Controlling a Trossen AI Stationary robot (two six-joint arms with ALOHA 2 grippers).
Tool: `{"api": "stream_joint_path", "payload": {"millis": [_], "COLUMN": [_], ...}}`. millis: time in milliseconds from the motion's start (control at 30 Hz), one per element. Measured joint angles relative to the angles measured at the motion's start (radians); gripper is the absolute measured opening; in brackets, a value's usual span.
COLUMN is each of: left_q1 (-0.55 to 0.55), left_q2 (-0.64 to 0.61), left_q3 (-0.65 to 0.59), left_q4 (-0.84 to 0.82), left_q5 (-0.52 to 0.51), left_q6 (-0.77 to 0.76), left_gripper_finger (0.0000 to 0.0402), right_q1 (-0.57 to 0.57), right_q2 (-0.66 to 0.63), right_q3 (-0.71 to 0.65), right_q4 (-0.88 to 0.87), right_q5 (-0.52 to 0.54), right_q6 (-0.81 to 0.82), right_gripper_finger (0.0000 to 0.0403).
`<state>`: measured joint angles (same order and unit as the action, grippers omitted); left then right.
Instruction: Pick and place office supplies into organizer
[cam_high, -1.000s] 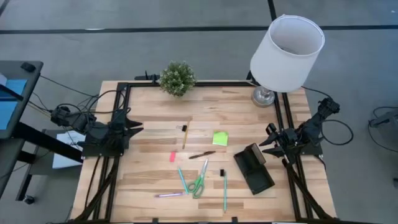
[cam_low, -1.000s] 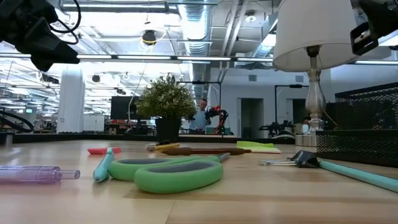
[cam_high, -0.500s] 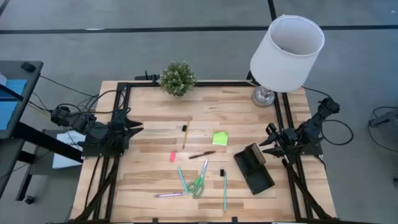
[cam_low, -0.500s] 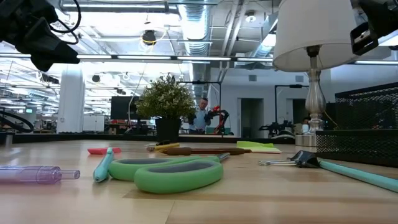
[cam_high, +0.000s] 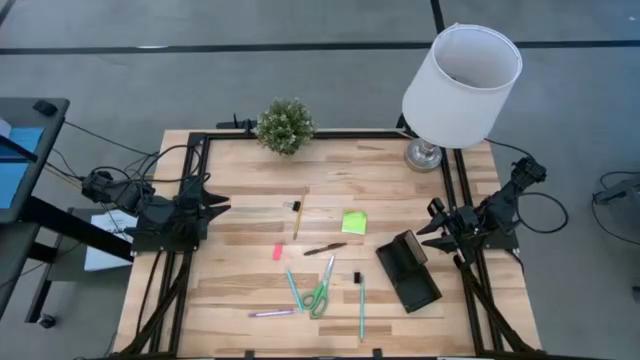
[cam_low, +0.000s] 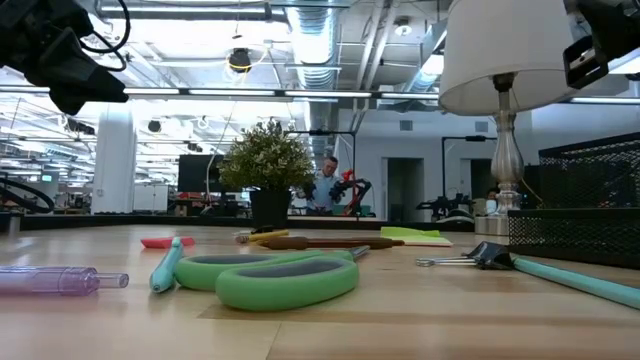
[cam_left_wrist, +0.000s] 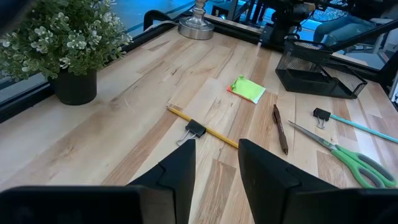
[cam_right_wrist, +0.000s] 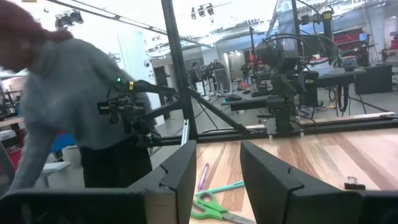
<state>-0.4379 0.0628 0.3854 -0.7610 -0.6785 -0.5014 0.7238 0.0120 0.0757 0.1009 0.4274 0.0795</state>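
Note:
The office supplies lie loose on the wooden table: a lime-green sticky-note pad (cam_high: 354, 222), a wooden pencil (cam_high: 300, 214) with a black clip (cam_left_wrist: 195, 129) beside it, a pink eraser (cam_high: 278, 251), a dark pen (cam_high: 325, 248), green-handled scissors (cam_high: 321, 291), teal pens (cam_high: 293, 288) and a purple pen (cam_high: 272, 313). The black organizer (cam_high: 408, 270) stands at the right. My left gripper (cam_high: 222, 205) hangs open above the table's left edge. My right gripper (cam_high: 425, 226) hangs open above the right edge, beside the organizer. Both hold nothing.
A potted plant (cam_high: 285, 125) stands at the far edge and a white-shaded lamp (cam_high: 460, 85) at the far right corner. A black frame (cam_high: 330, 133) runs round the table. A person in a grey sleeve (cam_right_wrist: 68, 93) bends beside the table.

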Motion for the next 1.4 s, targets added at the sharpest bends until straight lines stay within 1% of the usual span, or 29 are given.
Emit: {"api": "stream_joint_path", "payload": {"millis": [1233, 1333, 1400], "left_q1": [0.000, 0.000, 0.000], "left_q2": [0.000, 0.000, 0.000], "left_q3": [0.000, 0.000, 0.001], "left_q4": [0.000, 0.034, 0.026], "left_q5": [0.000, -0.053, -0.070], "left_q6": [0.000, 0.003, 0.002], "left_gripper_finger": [0.0113, 0.0113, 0.0113], "right_q1": [0.000, 0.000, 0.000], "right_q2": [0.000, 0.000, 0.000], "right_q3": [0.000, 0.000, 0.000], "right_q4": [0.000, 0.000, 0.000], "right_q5": [0.000, 0.000, 0.000], "right_q6": [0.000, 0.000, 0.000], "right_gripper_finger": [0.0118, 0.0118, 0.0118]}}
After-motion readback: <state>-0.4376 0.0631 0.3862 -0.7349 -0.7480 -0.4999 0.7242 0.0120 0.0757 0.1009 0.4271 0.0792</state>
